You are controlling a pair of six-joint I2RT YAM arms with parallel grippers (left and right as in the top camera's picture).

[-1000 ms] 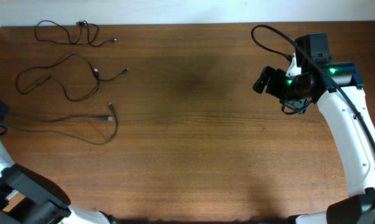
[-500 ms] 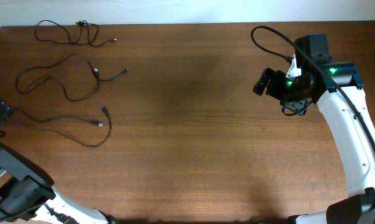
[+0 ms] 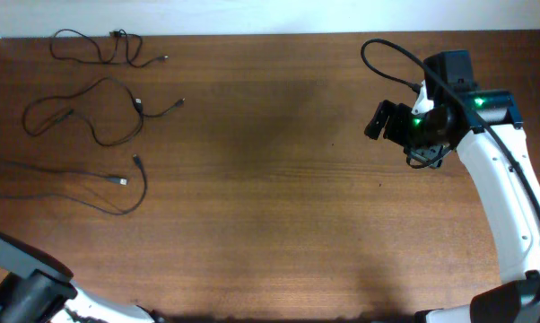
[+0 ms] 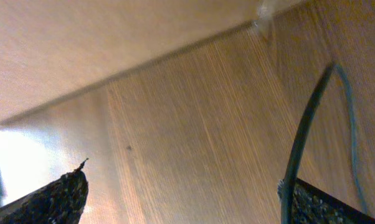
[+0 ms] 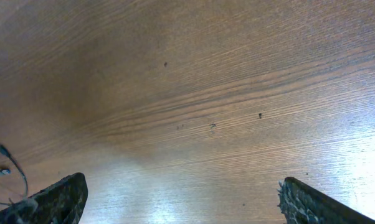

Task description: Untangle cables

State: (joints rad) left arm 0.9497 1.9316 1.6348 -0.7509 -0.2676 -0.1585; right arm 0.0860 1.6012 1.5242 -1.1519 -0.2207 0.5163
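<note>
Okay, so the left end effector (image 4: 181, 180) has its two dark, rough-textured fingers (image 4: 63, 196) spread wide, one in each bottom corner of its wrist view, with nothing pinched between them. A thin black cord (image 4: 306, 124) runs up just beside the right-hand finger. It's too blurry for me to tell whether it actually touches. Below it is the brown wooden table (image 4: 194, 124), with a pale surface (image 4: 81, 50) past the table's edge. From overhead only a white-and-black chunk of the left arm (image 3: 28, 292) pokes into the bottom-left corner, and the rest is cut off.

The right end effector (image 5: 181, 186) is spread wide too, hovering over bare wood and gripping nothing. In the overhead shot it's the black head (image 3: 378, 118) pointing left, with a green light (image 3: 418, 112) glowing at the wrist and the white right arm (image 3: 503, 197) running down the right side to the bottom edge.

The three thin black cables all lie apart from each other at the left end of the table. The top cable (image 3: 116, 37) is near the far edge, the middle cable (image 3: 141, 108) lies in loose loops, and the lowest cable (image 3: 145, 190) runs off the left edge, so part of it is out of sight. The right wrist view catches tiny plug tips (image 5: 7, 155) at its left edge, too small to make out.
</note>
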